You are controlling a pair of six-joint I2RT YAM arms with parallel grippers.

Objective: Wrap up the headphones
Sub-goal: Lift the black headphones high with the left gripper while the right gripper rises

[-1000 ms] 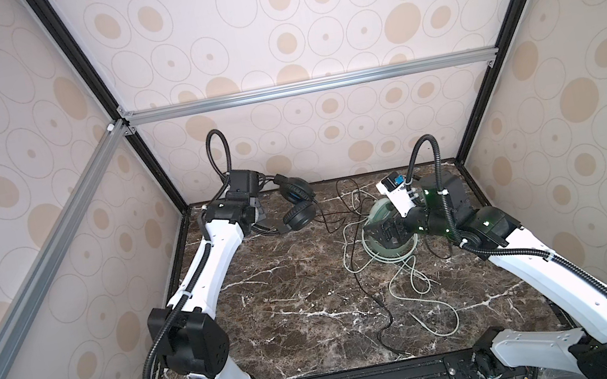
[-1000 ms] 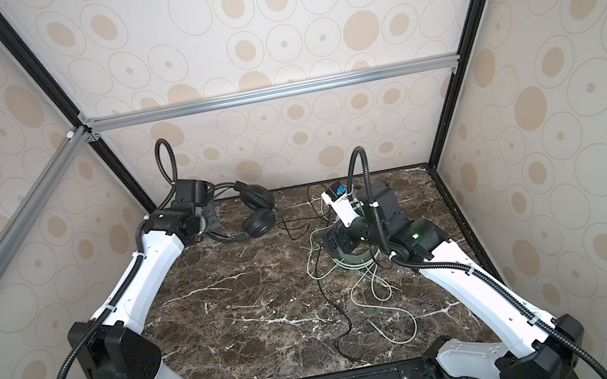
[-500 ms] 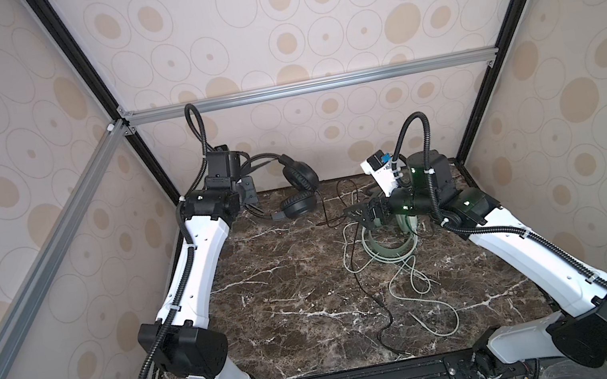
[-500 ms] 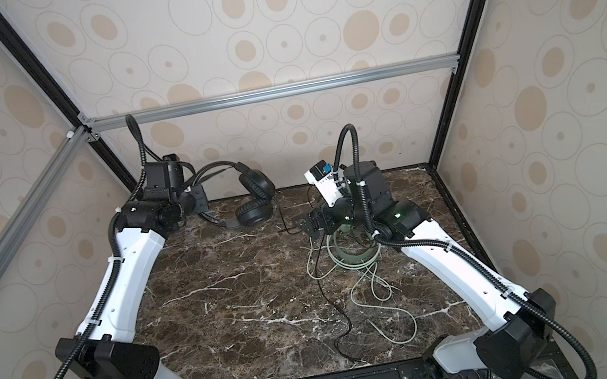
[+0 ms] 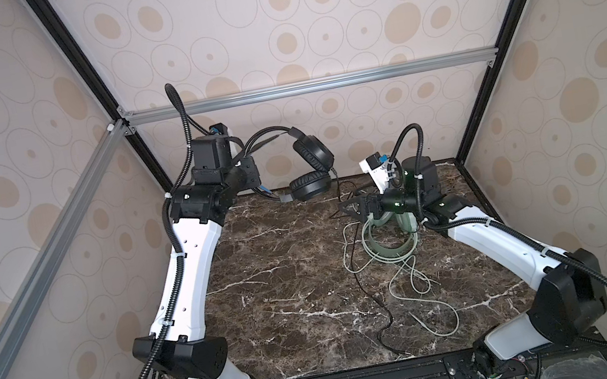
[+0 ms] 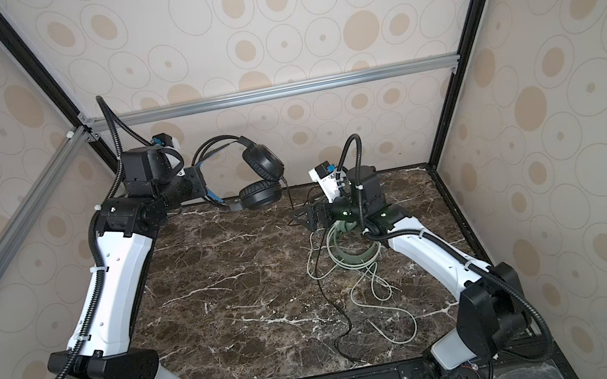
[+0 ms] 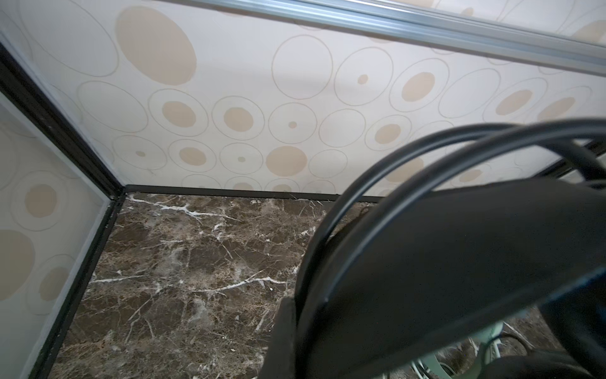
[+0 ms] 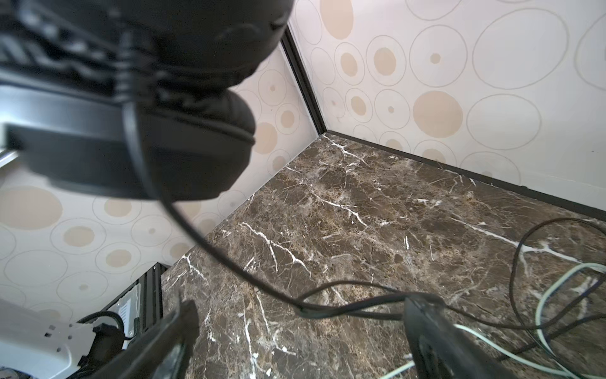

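- Right wrist view: my right gripper (image 8: 300, 331) gapes wide, with the thin black cable (image 8: 210, 249) crossing between its fingers, ungripped.
- My left gripper (image 5: 251, 172) is clenched on the headband of the black headphones (image 5: 312, 154), earcups dangling beyond the fingertips.
- I judge the cable limp and light, best pinched near the earcup; the mint-green headphones (image 5: 391, 255) lie below my right fingers.

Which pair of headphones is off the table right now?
The black pair, hanging from the left gripper by its headband; the mint-green pair lies on the table.
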